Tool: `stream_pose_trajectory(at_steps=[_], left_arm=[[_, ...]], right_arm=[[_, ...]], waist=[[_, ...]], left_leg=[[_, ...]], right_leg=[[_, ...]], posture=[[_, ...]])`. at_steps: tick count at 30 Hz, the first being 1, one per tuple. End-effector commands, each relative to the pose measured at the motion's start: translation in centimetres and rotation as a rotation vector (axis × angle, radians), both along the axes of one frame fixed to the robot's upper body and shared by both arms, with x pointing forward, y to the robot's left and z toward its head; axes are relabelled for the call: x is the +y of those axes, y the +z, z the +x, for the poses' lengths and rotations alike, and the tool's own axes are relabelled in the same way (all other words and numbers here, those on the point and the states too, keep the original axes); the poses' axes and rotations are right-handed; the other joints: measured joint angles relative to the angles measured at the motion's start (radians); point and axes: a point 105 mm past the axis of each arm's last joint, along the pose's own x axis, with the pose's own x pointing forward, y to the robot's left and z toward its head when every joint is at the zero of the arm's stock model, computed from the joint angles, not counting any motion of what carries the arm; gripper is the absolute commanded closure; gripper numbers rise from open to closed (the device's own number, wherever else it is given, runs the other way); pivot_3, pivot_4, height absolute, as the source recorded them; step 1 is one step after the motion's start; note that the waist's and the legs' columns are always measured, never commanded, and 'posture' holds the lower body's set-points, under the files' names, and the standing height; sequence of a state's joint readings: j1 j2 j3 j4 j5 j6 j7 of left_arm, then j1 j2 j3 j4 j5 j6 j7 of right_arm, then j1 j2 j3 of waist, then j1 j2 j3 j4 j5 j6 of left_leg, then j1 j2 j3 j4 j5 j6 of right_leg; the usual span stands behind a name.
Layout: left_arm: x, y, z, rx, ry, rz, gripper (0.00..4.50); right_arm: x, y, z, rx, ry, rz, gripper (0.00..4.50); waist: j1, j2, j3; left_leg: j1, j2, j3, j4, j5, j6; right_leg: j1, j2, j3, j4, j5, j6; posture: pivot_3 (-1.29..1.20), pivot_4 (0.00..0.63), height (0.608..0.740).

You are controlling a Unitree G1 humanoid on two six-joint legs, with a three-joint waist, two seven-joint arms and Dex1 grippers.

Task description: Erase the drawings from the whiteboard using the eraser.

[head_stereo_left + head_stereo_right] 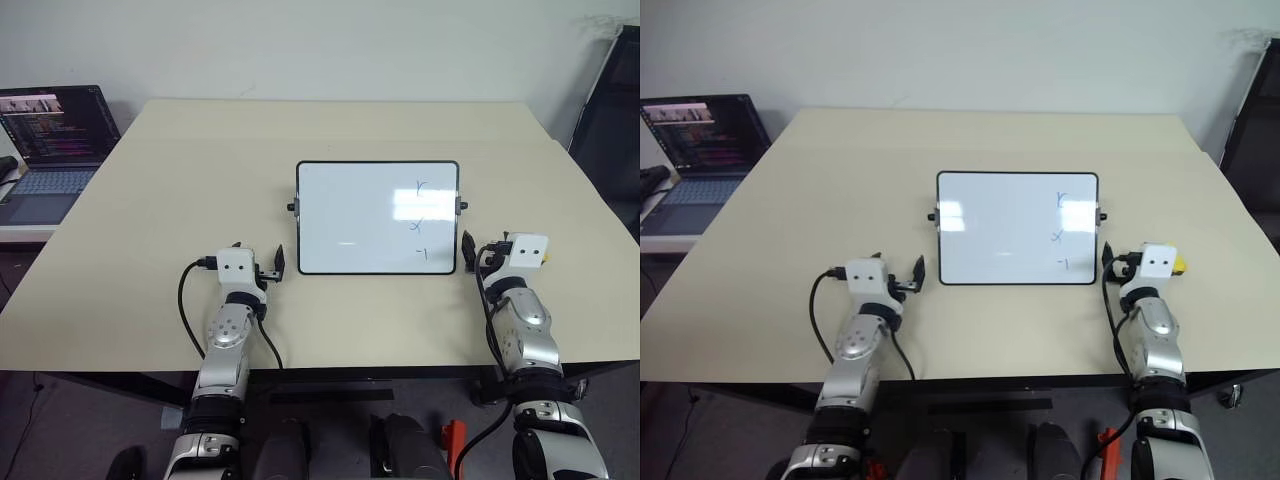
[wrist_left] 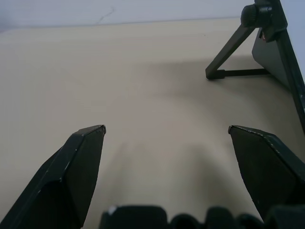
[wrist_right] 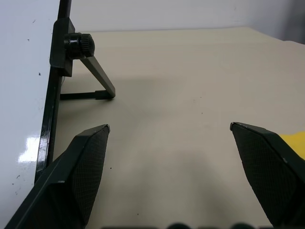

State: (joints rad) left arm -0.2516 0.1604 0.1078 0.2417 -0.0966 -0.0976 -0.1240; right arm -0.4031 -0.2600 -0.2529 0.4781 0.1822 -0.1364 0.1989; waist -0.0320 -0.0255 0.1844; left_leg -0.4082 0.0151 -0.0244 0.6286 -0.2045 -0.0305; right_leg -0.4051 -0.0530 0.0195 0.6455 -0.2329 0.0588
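Whiteboard (image 1: pixel 377 217) stands propped on its stand at frame centre, drawings (image 1: pixel 420 220) down its right side. Eraser (image 1: pixel 543 256) lies lower right, just beside my right gripper (image 3: pixel 169 162), jaws wide, empty, apparently positioned for pickup. My left gripper (image 2: pixel 167 162) likewise gapes empty.

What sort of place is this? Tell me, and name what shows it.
Probably an office or lab workspace: a plain beige table against a bare white wall, an open laptop showing code on a side desk, and a small whiteboard standing on the table.
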Motion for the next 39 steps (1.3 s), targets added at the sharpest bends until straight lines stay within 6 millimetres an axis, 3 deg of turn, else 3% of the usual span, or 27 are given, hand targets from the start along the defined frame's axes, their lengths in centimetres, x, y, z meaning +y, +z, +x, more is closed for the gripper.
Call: stream_pose_trajectory(at_steps=[1, 7, 10, 14, 18, 27, 29, 33, 39], left_arm=[[2.9, 5.3, -0.7, -0.152, -0.067, -0.029, 0.00], [0.6, 9.8, 0.0, -0.142, -0.399, -0.013, 0.00], [-1.8, 11.5, -0.7, -0.126, -0.606, -0.041, 0.00], [-7.0, 11.6, -3.8, -0.030, -0.952, -0.042, 0.00], [-10.4, 10.1, -5.6, 0.110, -1.135, -0.002, 0.00], [-13.4, 9.6, -5.2, 0.126, -1.210, 0.025, 0.00], [-13.7, 9.3, -5.2, 0.132, -1.221, 0.035, 0.00], [-14.4, 9.0, -5.3, 0.134, -1.243, 0.036, 0.00], [-14.6, 8.8, -5.0, 0.136, -1.256, 0.045, 0.00]], right_arm=[[-1.2, 1.9, -0.7, -0.068, -0.017, 0.001, 0.05], [-2.3, 2.0, -0.9, -0.054, -0.026, -0.024, 0.05], [-2.5, 1.8, -0.9, -0.050, -0.029, -0.028, 0.05], [-2.7, 2.3, -1.2, -0.060, -0.032, -0.036, 0.05], [-2.9, 2.6, -1.6, -0.067, -0.038, -0.042, 0.05], [-4.6, 3.7, -2.4, -0.050, -0.065, -0.069, 0.05], [-5.0, 3.9, -2.2, 0.004, -0.037, -0.073, 0.05], [-7.7, 6.1, -1.6, 0.103, 0.008, -0.026, 0.05], [-9.3, 5.7, -0.9, 0.268, 0.134, -0.012, 0.05]], waist=[[0.000, 0.000, 0.000], [0.008, 0.000, 0.000], [0.005, 0.000, 0.000], [-0.001, 0.000, 0.000], [-0.003, 0.000, 0.000], [0.000, 0.000, 0.000], [-0.001, 0.000, 0.000], [0.000, 0.002, 0.001], [-0.001, 0.002, 0.001]], left_leg=[[0.000, 0.000, 0.000, 0.000, 0.000, 0.000], [0.000, 0.000, -0.001, 0.001, 0.000, 0.000], [-0.001, -0.001, -0.001, 0.001, 0.000, 0.000], [-0.001, 0.000, -0.001, -0.001, 0.000, 0.000], [0.000, 0.000, -0.001, -0.001, 0.000, 0.000], [0.000, 0.000, -0.001, 0.000, 0.000, 0.000], [0.000, 0.000, -0.001, -0.001, 0.000, 0.000], [-0.001, -0.001, 0.000, 0.000, 0.000, 0.000], [0.000, -0.001, -0.001, 0.000, 0.000, 0.000]], right_leg=[[0.000, 0.000, 0.000, 0.000, 0.000, 0.000], [0.001, 0.000, -0.001, 0.000, -0.001, -0.001], [0.001, -0.001, -0.001, -0.001, 0.000, 0.000], [0.000, -0.001, -0.001, -0.001, -0.001, -0.002], [0.000, 0.000, -0.001, 0.000, -0.002, -0.002], [0.000, 0.000, 0.000, 0.000, -0.002, -0.001], [0.000, 0.000, 0.000, 0.000, -0.002, -0.001], [0.000, 0.000, 0.000, 0.000, -0.002, -0.001], [0.000, 0.000, -0.001, 0.000, -0.002, -0.001]], posture=[[0.00, 0.150, 0.740], [0.00, 0.150, 0.740], [0.00, 0.150, 0.740], [0.00, 0.150, 0.740], [0.00, 0.150, 0.740], [0.00, 0.150, 0.740], [0.00, 0.150, 0.740], [0.00, 0.150, 0.740], [0.00, 0.150, 0.740]])
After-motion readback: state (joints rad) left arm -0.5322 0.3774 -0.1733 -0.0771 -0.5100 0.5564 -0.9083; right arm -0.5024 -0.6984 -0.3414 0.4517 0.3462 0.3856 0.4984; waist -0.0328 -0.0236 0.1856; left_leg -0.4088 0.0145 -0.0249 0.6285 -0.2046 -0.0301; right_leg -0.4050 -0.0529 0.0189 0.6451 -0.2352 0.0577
